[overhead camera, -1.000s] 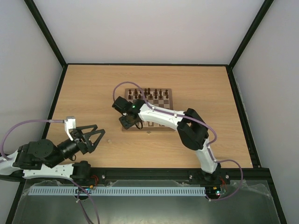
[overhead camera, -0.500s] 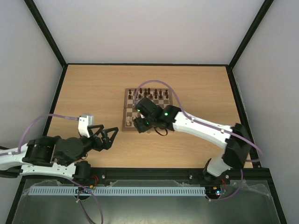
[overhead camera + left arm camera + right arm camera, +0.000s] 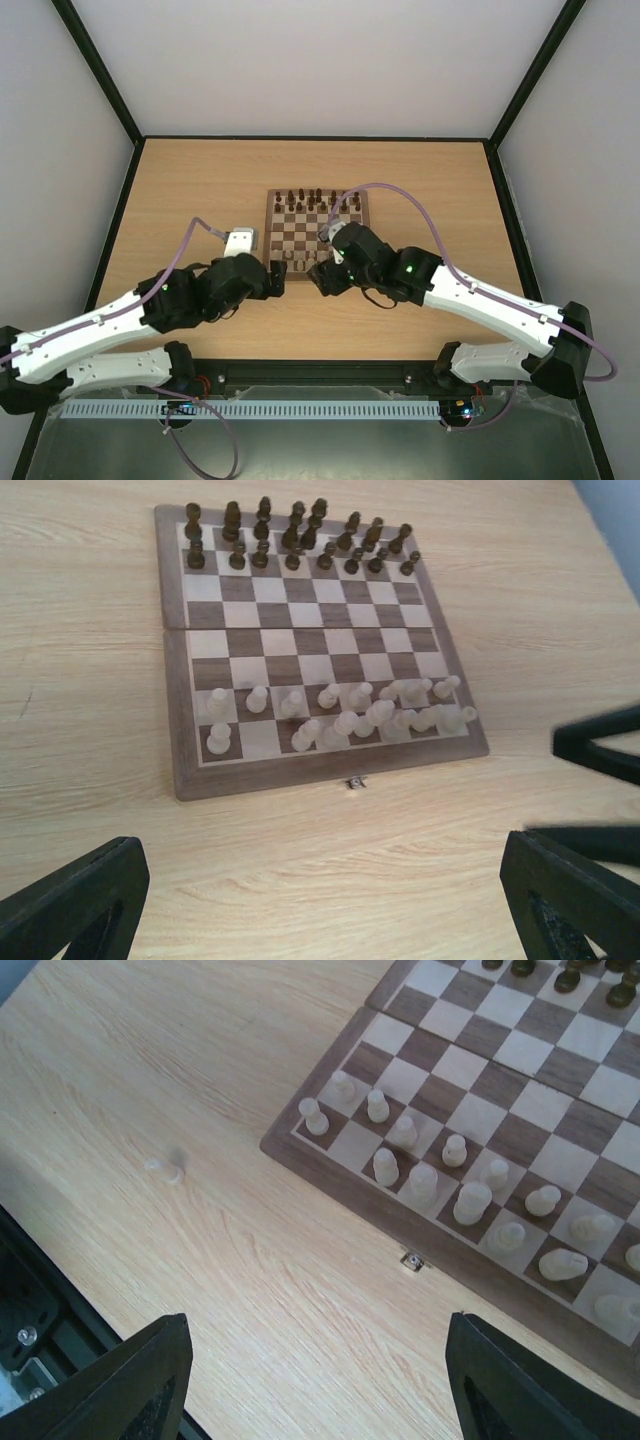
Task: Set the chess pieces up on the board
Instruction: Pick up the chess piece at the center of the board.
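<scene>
The board point(image 3: 270, 780) lies flat with its latch point(image 3: 353, 782) facing me. Several pale chess pieces point(image 3: 349, 720) crowd its two near rows; they stand upright. One pale piece point(image 3: 165, 1169) lies off the board on the table, left of the board's near corner. My left gripper point(image 3: 325, 900) is open over bare table in front of the board, holding nothing. My right gripper point(image 3: 320, 1380) is also open and empty, just short of the board's front edge point(image 3: 340, 1192). From above, both grippers point(image 3: 272, 282) point(image 3: 325, 278) sit at the board's point(image 3: 271, 215) near edge.
Dark brown pieces point(image 3: 290, 540) fill the two far rows. The right gripper's black fingers point(image 3: 600, 745) show at the right edge of the left wrist view. Black rails frame the table, and a purple cable point(image 3: 380, 190) arcs over the board's right side.
The left arm has swung from the table's left side to the board's near-left corner. The right gripper has moved up and to the right and opened wider.
</scene>
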`<state>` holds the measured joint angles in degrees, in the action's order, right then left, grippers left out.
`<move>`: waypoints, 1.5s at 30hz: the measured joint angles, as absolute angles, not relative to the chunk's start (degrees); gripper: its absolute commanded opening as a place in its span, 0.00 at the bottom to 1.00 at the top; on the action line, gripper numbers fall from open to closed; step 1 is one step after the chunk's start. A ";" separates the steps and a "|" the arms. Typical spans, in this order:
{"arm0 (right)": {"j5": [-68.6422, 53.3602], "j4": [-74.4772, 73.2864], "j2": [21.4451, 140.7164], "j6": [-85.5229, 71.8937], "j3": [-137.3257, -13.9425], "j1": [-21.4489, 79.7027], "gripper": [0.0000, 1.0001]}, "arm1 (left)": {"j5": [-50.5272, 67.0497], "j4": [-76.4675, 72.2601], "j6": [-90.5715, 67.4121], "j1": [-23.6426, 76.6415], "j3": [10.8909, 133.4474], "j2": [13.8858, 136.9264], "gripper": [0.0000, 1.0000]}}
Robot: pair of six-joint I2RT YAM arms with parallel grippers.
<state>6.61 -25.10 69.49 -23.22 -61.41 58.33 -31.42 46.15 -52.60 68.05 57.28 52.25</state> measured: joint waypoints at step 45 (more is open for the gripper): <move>-5.02 -16.62 60.18 -24.97 -47.07 58.35 0.71 | -1.61 39.18 -46.68 31.14 34.72 63.68 0.52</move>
<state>-5.02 -16.62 60.18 -24.97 -47.07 58.35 -1.61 39.18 -46.68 31.14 34.72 63.68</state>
